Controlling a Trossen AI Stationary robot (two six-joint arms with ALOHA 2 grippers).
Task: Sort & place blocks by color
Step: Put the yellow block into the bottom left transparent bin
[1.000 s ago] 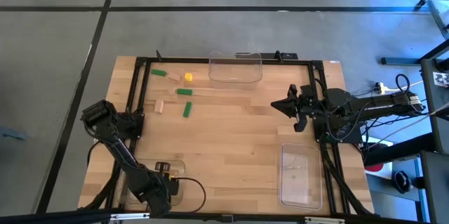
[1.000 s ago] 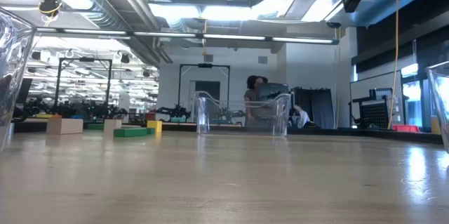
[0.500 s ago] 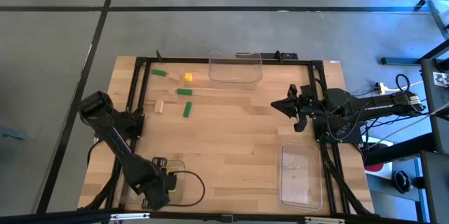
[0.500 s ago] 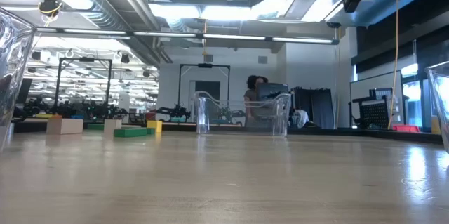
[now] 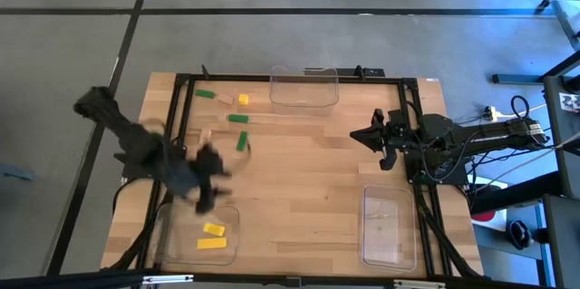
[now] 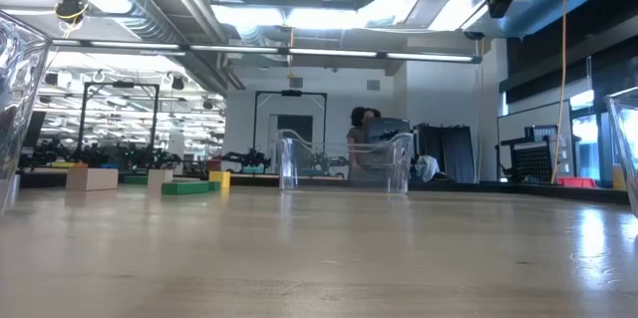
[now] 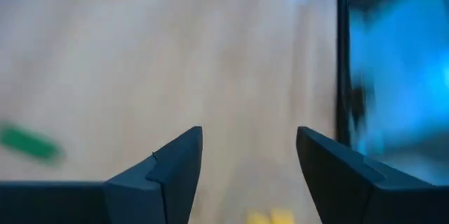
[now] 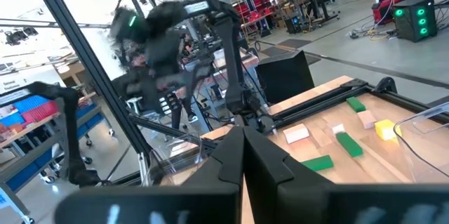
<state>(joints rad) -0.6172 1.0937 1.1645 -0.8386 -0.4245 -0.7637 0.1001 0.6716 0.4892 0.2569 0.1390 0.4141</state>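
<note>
Nothing here can be read. No block, tray, arm or stretch of table carries any lettering, number, brand or label that can be made out, and the shelves and machines in the room behind show no legible sign.
</note>
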